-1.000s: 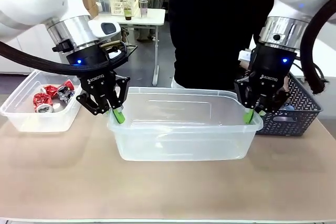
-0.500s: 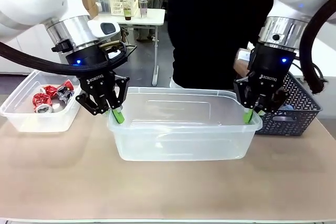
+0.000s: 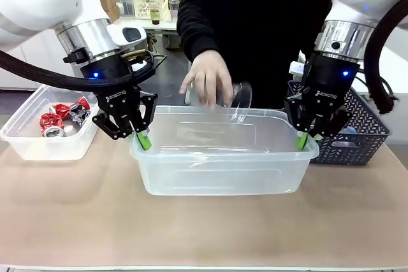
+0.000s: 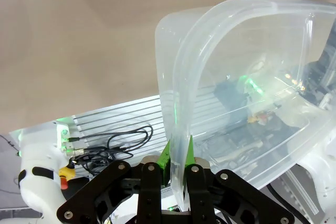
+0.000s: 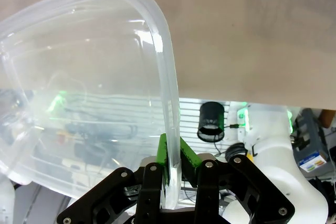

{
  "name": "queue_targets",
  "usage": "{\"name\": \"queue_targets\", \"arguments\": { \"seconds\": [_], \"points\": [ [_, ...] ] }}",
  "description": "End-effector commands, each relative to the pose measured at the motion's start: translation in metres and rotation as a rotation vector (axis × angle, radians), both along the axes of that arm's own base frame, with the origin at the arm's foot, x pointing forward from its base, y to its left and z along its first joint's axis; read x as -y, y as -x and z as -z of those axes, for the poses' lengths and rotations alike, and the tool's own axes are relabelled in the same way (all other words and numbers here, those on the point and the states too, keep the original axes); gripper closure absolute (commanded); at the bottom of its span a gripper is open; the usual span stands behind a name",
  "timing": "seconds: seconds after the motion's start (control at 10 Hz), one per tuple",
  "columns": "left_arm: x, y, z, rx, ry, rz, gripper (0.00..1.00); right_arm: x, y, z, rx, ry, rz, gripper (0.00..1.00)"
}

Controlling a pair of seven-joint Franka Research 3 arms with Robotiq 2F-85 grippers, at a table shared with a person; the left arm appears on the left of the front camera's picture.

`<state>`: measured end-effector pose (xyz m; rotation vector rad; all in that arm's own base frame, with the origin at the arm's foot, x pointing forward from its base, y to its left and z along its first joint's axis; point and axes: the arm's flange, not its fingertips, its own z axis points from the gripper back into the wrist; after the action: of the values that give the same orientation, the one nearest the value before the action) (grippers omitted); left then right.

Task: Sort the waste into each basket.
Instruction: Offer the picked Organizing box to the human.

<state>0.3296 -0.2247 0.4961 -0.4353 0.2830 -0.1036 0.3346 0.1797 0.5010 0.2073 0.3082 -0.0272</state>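
A large clear basket [image 3: 217, 171] is held up above mid-table, empty inside. My left gripper [image 3: 141, 138] is shut on its left rim and my right gripper [image 3: 301, 139] is shut on its right rim. In the left wrist view my left gripper [image 4: 178, 157] pinches the basket wall [image 4: 236, 51] between green pads. The right wrist view has my right gripper [image 5: 172, 160] clamped on the rolled rim [image 5: 163, 77]. A person's hand [image 3: 207, 79] holds a clear plastic bottle [image 3: 237, 99] over the far rim. A second clear basket [image 3: 48, 149] at the left holds crushed red and silver cans [image 3: 62, 118].
A dark grey mesh basket [image 3: 363, 133] sits at the right, just behind my right gripper. The person in black stands at the far side of the table. Bare tabletop [image 3: 204, 234] lies in front of the large basket.
The person's hand has come in over the far rim of the large basket with a clear bottle. Both grippers stay where they were on the rims.
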Motion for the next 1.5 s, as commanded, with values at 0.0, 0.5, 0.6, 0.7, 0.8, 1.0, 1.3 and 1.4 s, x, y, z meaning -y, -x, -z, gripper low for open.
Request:
{"name": "queue_targets", "arguments": {
  "seconds": [0.0, 0.5, 0.6, 0.7, 0.8, 1.0, 1.3, 1.4],
  "points": [
    [-0.0036, 0.0009, -0.0092, 0.017, 0.055, 0.001, 1.00, 0.0034, -0.0025, 0.0032, -0.016, 0.011, 0.003, 1.00],
    [-0.0036, 0.0009, -0.0092, 0.017, 0.055, 0.001, 1.00, 0.0034, -0.0025, 0.0032, -0.016, 0.011, 0.003, 1.00],
    [-0.0036, 0.0009, -0.0092, 0.017, 0.055, 0.001, 1.00, 0.0034, -0.0025, 0.0032, -0.016, 0.011, 0.003, 1.00],
    [-0.0036, 0.0009, -0.0092, 0.017, 0.055, 0.001, 1.00, 0.0034, -0.0025, 0.0032, -0.016, 0.011, 0.003, 1.00],
    [-0.0036, 0.0009, -0.0092, 0.017, 0.055, 0.001, 1.00, 0.0034, -0.0025, 0.0032, -0.016, 0.011, 0.003, 1.00],
    [-0.0036, 0.0009, -0.0092, 0.017, 0.055, 0.001, 1.00, 0.0034, -0.0025, 0.0032, -0.016, 0.011, 0.003, 1.00],
    [-0.0036, 0.0009, -0.0092, 0.017, 0.055, 0.001, 1.00, 0.0034, -0.0025, 0.0032, -0.016, 0.011, 0.003, 1.00],
    [-0.0036, 0.0009, -0.0092, 0.017, 0.055, 0.001, 1.00, 0.0034, -0.0025, 0.0032, -0.016, 0.011, 0.003, 1.00]
  ]
}}
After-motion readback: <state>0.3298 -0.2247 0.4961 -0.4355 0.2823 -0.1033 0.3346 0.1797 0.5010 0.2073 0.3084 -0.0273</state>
